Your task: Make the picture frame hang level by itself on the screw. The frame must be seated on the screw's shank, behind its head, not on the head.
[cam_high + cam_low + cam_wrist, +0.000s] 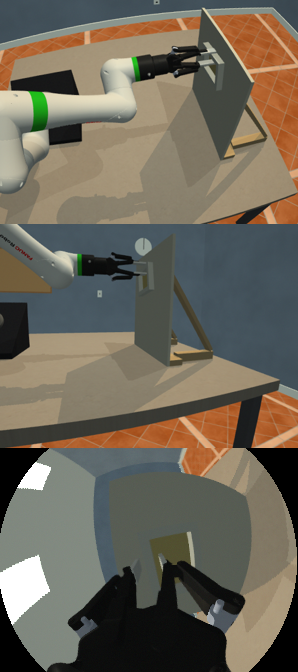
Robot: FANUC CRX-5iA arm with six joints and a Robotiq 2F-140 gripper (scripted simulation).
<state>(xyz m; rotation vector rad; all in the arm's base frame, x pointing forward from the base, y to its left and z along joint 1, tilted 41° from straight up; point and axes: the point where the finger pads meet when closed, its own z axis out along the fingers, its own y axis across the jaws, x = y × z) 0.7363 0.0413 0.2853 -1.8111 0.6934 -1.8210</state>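
The picture frame point(215, 66) is a small pale grey rectangle lying flat against the upright grey wall board point(223, 96), near its top. It also shows in the exterior view point(147, 277) and in the wrist view point(174, 544). My gripper point(208, 57) reaches out level toward the board, fingers partly open with a gap between them. One fingertip is by the frame's top bar, the other just below it, at the middle of the bar. Nothing is gripped between the fingers. The screw is hidden.
Wooden braces point(250, 137) point(193, 353) prop the board from behind on the table. A black box point(49, 104) stands at my end of the table beside my arm's base. The table edge lies to the right of the board.
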